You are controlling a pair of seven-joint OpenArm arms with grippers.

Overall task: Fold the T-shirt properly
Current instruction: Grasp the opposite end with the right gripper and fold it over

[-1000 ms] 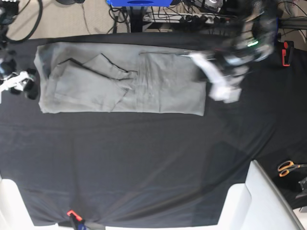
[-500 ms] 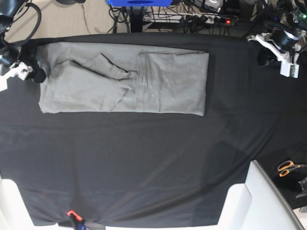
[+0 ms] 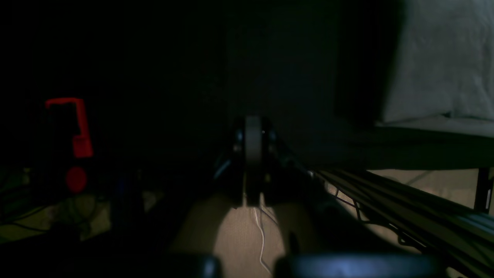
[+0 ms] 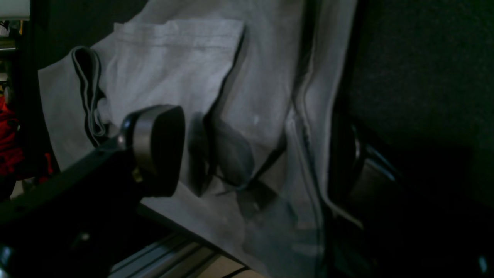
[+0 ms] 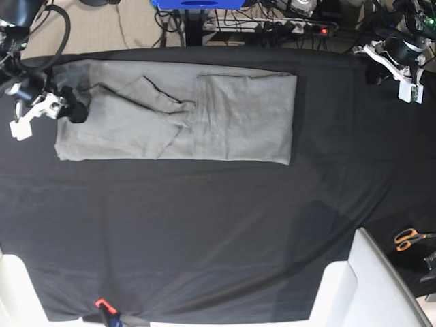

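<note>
The grey T-shirt [image 5: 204, 112] lies folded into a long strip on the black table cloth [image 5: 204, 225], with a sleeve folded over its left half. My right gripper [image 5: 68, 102] is open over the shirt's left end. In the right wrist view the right gripper [image 4: 254, 162] has its fingers [image 4: 154, 143] spread wide, with the shirt's [image 4: 173, 65] folds between them. My left gripper [image 5: 394, 65] is off the shirt at the table's far right corner. In the left wrist view the left gripper [image 3: 251, 154] is shut and empty, and the shirt [image 3: 444, 58] shows at the upper right.
Orange-handled scissors [image 5: 409, 238] lie at the right edge. White blocks stand at the front right [image 5: 368, 286] and front left [image 5: 13, 286]. A red clamp [image 3: 73, 131] sits near the left gripper. A power strip and cables [image 5: 286, 27] run behind the table's far edge.
My left arm has pulled away from the shirt's right edge to the far right corner. My right gripper has moved right onto the shirt's left end.
</note>
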